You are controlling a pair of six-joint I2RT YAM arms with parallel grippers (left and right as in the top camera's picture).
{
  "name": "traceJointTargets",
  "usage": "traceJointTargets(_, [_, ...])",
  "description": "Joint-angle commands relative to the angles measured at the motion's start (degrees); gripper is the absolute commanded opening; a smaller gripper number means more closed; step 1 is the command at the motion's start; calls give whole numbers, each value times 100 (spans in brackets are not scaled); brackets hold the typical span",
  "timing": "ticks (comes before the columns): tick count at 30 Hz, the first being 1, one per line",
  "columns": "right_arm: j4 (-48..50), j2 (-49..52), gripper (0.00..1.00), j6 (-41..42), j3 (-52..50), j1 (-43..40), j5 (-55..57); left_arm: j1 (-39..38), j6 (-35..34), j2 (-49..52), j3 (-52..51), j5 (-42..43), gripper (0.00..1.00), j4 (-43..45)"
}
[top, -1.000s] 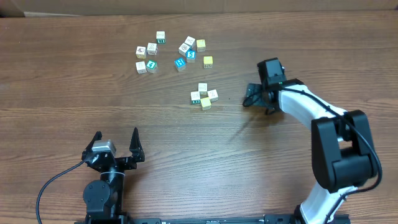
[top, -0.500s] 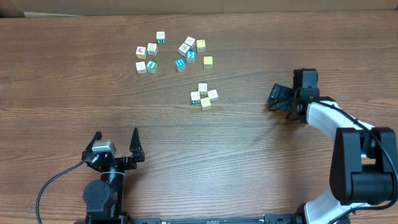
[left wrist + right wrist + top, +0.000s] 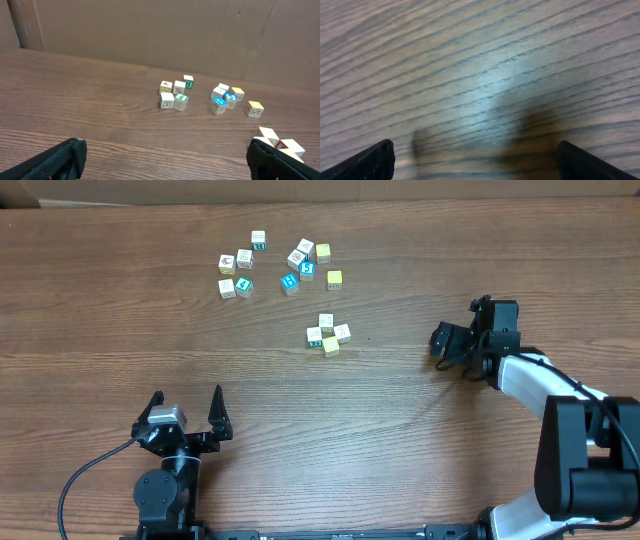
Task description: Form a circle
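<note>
the black two-finger right gripper [image 3: 441,346] has drawn back to the right, now well apart from the tight ring of small white, teal-marked and yellow cubes [image 3: 327,334].

Brown wood-grain bench [image 3: 120,350]. The circle [image 3: 327,335]: four tiny cubes touching, white, teal-marked and yellow. Beyond it, toward the far edge, loose cubes [image 3: 300,260]. Lone yellow cube [image 3: 334,279] nearest it. Small group [image 3: 237,272] farther left.

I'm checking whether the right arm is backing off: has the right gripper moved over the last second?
Yes. In the overhead view the right gripper has moved rightward, away from the tight group of four cubes, which stayed put.
</note>
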Motion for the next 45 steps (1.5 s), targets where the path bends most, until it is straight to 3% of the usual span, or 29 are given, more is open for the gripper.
traceJointTargets(1, [256, -184, 100, -20, -466, -4, -354, 39, 85, -59, -22, 50, 100, 7])
traceJointTargets(8, [1648, -710, 100, -339, -1696, -4, -476, 39, 85, -59, -22, 50, 100, 7])
traceJointTargets(13, [1991, -1255, 100, -962, -2188, -4, -713, 39, 85, -59, -22, 50, 100, 7])
traceJointTargets(26, [2592, -2354, 100, -984, -3980, -4, -417, 39, 85, -59, -22, 50, 100, 7])
traceJointTargets(34, [4157, -2780, 100, -1008, -4605, -4, -122, 39, 85, -59, -22, 50, 100, 7])
traceJointTargets(45, [4183, -2898, 100, -1003, -4710, -4, -181, 39, 85, -59, -22, 50, 100, 7])
